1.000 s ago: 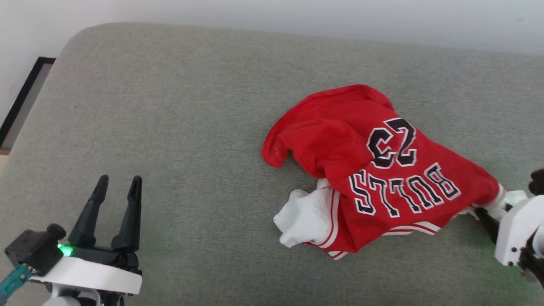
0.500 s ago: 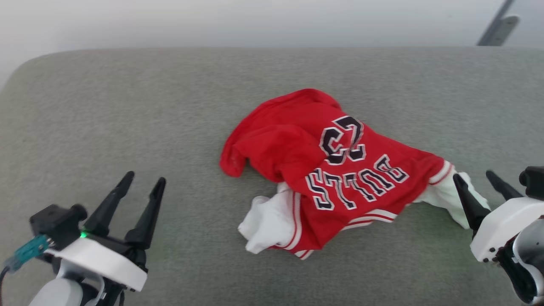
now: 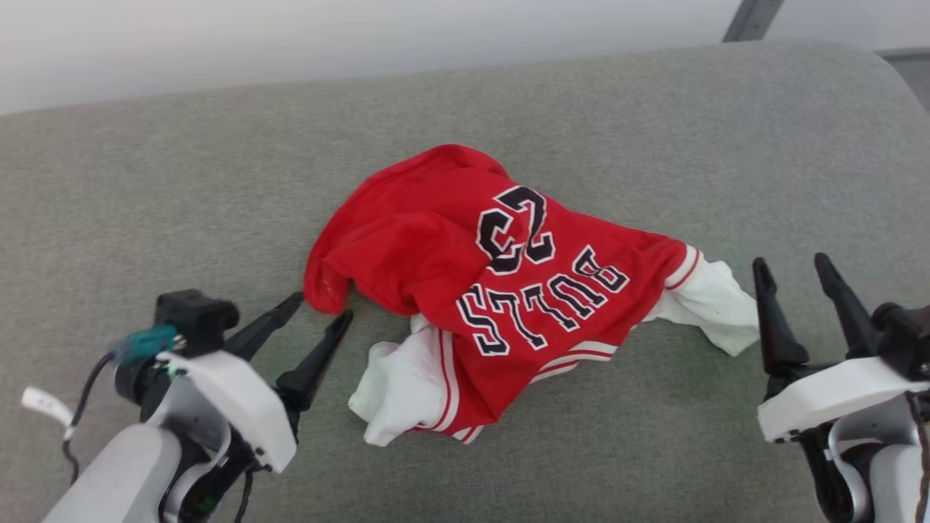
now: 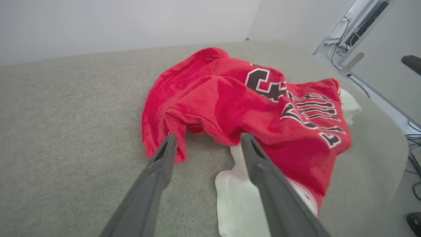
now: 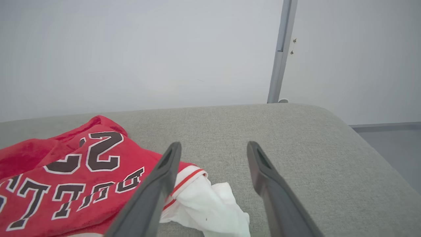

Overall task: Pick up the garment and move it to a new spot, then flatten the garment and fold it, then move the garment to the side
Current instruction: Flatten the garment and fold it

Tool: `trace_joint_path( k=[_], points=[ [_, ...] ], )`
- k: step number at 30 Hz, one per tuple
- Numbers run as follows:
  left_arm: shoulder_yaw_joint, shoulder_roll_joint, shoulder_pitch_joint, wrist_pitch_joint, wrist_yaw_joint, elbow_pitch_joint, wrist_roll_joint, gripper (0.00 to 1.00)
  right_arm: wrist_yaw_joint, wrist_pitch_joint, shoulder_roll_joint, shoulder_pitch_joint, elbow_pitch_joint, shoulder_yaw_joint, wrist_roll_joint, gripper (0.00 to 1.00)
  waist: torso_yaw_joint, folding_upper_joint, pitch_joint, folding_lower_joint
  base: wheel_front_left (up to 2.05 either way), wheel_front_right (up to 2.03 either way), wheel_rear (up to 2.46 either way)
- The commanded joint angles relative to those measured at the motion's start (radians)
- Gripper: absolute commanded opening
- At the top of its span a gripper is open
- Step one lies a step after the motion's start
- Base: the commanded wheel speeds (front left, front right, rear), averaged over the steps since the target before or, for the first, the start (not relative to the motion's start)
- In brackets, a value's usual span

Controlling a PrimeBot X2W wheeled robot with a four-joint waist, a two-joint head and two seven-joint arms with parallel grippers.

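Red jersey lies crumpled in a low heap near the middle of the grey upholstered surface, resting free of both grippers. Black, white-outlined "BULLS" lettering and the number 23 face up, reading upside-down in the head view. One white sleeve is bunched at the near edge of the heap, with red-and-white striped trim beside it. The other white sleeve trails out toward the robot's right. Left gripper: fingers spread wide, holding nothing, aimed at the rolled red hem at the heap's left end. In the left wrist view one fingertip sits right at that red fold; cannot tell whether it touches. The other finger lies over the near white sleeve in that view. Right gripper: fingers spread wide, holding nothing, just beside the trailing sleeve and apart from it in the head view. In the right wrist view its fingers point across bare grey fabric, with the sleeve cuff showing behind one of them. Pale wall behind; a grey upright post stands past the far corner.
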Motion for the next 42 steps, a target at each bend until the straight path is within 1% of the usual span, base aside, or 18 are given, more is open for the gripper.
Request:
trace_joint_path(
  k=[1,6,11,18,19,20,21,25,30,37,42],
  points=[
    [-0.012,-0.002,-0.023,0.021,0.0,0.012,0.004,1.0,0.0,-0.017,0.007,0.005,0.002,0.0,-0.01,1.0,-0.015,0.0,0.011,0.0,0.0,0.0,0.0],
    [-0.059,-0.01,-0.116,0.097,0.001,0.088,0.04,1.0,0.0,-0.055,0.036,0.005,0.019,0.016,-0.019,1.0,-0.044,0.0,0.035,0.0,0.0,0.0,0.0],
    [-0.1,-0.025,-0.212,0.139,-0.004,0.18,0.068,1.0,0.0,-0.073,0.057,-0.007,0.033,0.046,-0.007,1.0,-0.077,0.0,0.061,0.0,0.0,0.0,0.0],
    [-0.157,-0.045,-0.313,0.183,-0.006,0.322,0.091,1.0,0.0,-0.097,0.07,-0.019,0.062,0.076,0.008,1.0,-0.11,0.0,0.087,0.0,0.0,0.0,0.0],
    [-0.164,-0.046,-0.325,0.187,-0.006,0.341,0.092,0.58,0.0,-0.099,0.072,-0.02,0.066,0.082,0.011,1.0,-0.113,0.0,0.09,0.0,0.0,0.0,0.0],
    [-0.167,-0.05,-0.338,0.189,-0.005,0.355,0.085,0.24,0.0,-0.103,0.073,-0.024,0.068,0.086,0.013,1.0,-0.116,0.0,0.094,0.0,0.0,0.0,0.0],
    [-0.168,-0.055,-0.349,0.19,-0.006,0.368,0.074,0.0,0.0,-0.107,0.073,-0.026,0.07,0.086,0.012,1.0,-0.118,0.0,0.096,0.0,0.0,0.0,0.0],
    [-0.165,-0.032,-0.397,0.188,-0.006,0.396,0.047,0.0,0.0,-0.119,0.076,-0.023,0.08,0.085,0.017,1.0,-0.122,0.0,0.098,0.0,0.0,0.0,0.0],
    [-0.161,0.029,-0.458,0.197,-0.007,0.407,0.029,0.0,0.0,-0.128,0.078,-0.021,0.089,0.084,0.02,1.0,-0.123,0.0,0.096,0.0,0.0,0.0,0.0],
    [-0.137,0.135,-0.502,0.196,-0.007,0.418,0.034,0.0,0.0,-0.13,0.079,-0.013,0.096,0.086,0.021,1.0,-0.117,0.0,0.087,0.0,0.0,0.0,0.0],
    [-0.131,0.179,-0.531,0.191,-0.007,0.416,0.047,0.0,0.0,-0.126,0.079,-0.01,0.096,0.087,0.02,1.0,-0.113,0.0,0.084,0.0,0.0,0.0,0.0]
  ],
)
